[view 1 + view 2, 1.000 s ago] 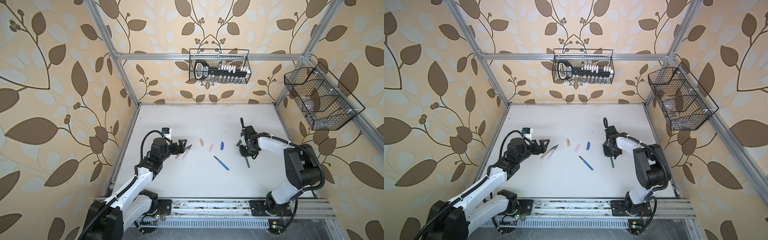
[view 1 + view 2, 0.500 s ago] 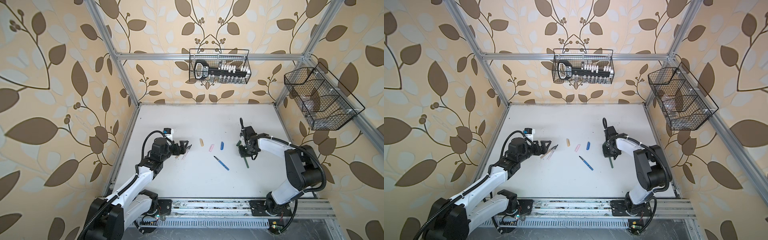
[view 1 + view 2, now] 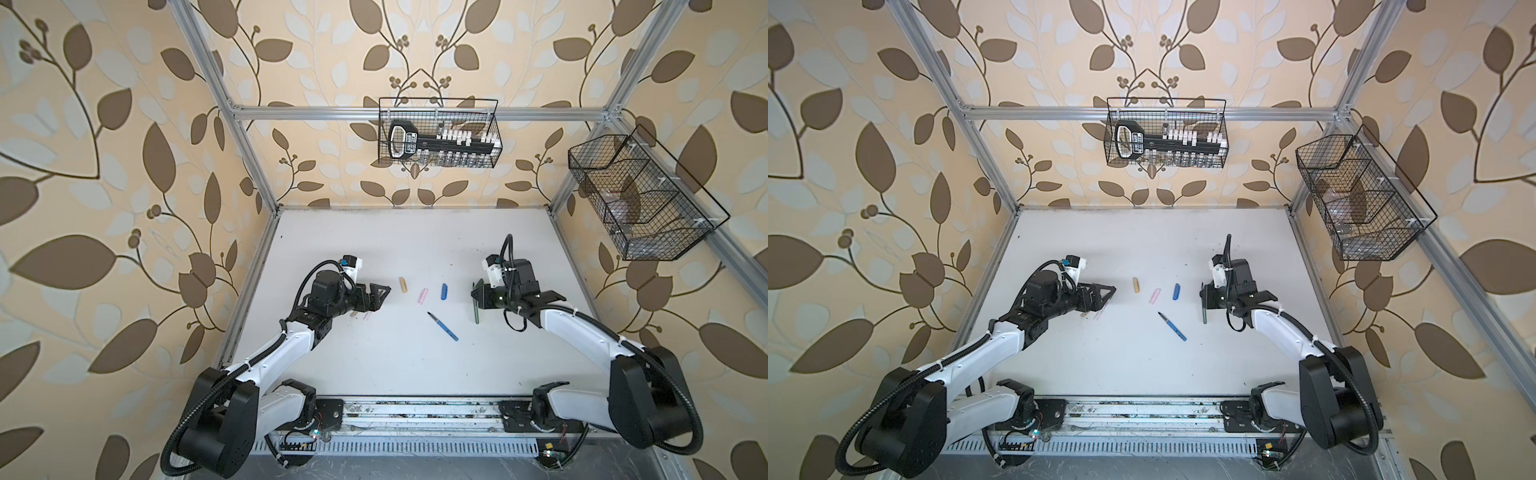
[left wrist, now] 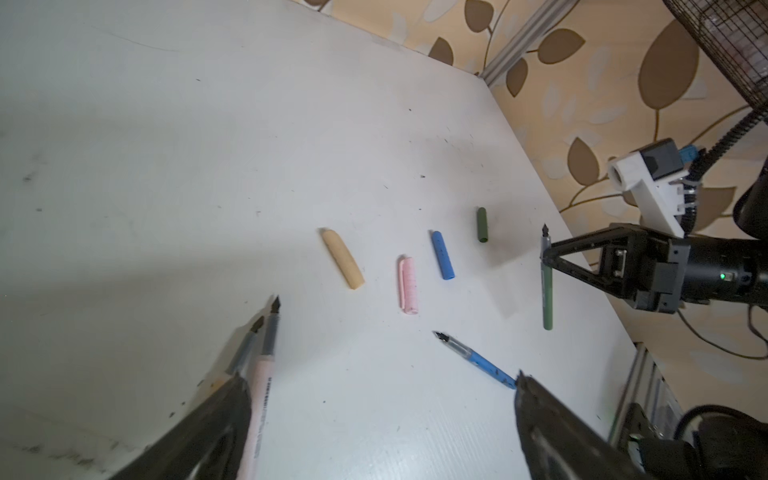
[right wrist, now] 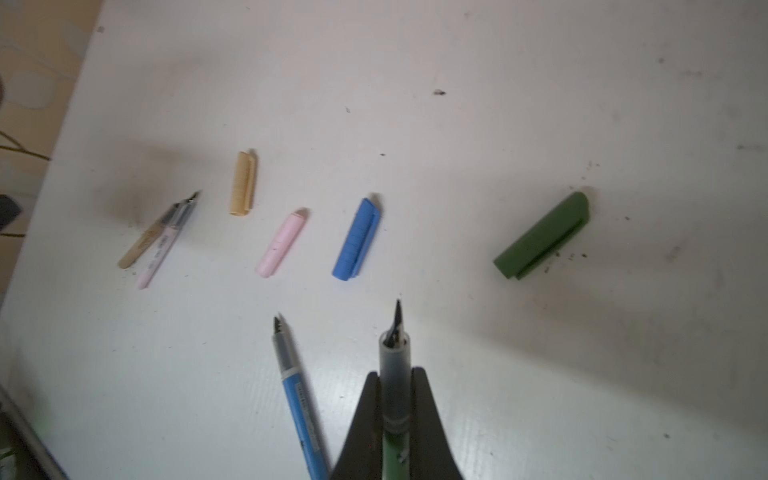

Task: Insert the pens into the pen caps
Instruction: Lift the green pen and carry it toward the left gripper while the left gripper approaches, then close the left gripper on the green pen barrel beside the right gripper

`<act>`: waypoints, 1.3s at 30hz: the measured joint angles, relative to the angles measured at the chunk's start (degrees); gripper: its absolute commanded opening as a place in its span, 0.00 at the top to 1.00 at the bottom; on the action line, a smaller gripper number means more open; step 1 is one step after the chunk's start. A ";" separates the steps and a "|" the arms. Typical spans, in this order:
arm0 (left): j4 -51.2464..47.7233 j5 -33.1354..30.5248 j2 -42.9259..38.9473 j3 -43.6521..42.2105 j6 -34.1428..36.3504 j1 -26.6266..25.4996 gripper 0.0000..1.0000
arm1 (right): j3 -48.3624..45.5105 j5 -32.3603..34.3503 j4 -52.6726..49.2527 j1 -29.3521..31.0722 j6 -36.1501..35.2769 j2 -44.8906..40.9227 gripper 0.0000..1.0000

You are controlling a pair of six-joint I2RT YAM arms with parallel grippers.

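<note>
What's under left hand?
A slim tan plastic pen and a slim pale pink plastic pen, side by side on the white table. Rear ends hidden by the left hand.

You have the right gripper pinching the dark green pen, nib sticking out ahead; the blue pen lies just beside it, the dark green cap well apart.

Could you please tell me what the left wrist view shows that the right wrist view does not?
Only the left wrist view shows the right hand from the side, shut on the green pen, and the open left hand. Only the right wrist view shows the tan pen and pink pen at full length. Both show the green pen, blue pen and the tan cap, pink cap, blue cap and green cap.
</note>
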 measured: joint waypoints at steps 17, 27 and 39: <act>16.06 11.47 14.34 3.10 -6.60 -11.54 0.04 | -11.61 -2.12 42.27 16.24 19.82 -5.62 1.00; 23.45 15.23 14.99 3.08 -11.08 -12.70 0.10 | -11.61 -0.20 49.07 20.13 22.21 -0.50 1.00; 23.67 17.16 14.99 3.23 -11.54 -14.51 0.26 | -11.61 0.90 55.49 22.53 22.67 2.10 1.00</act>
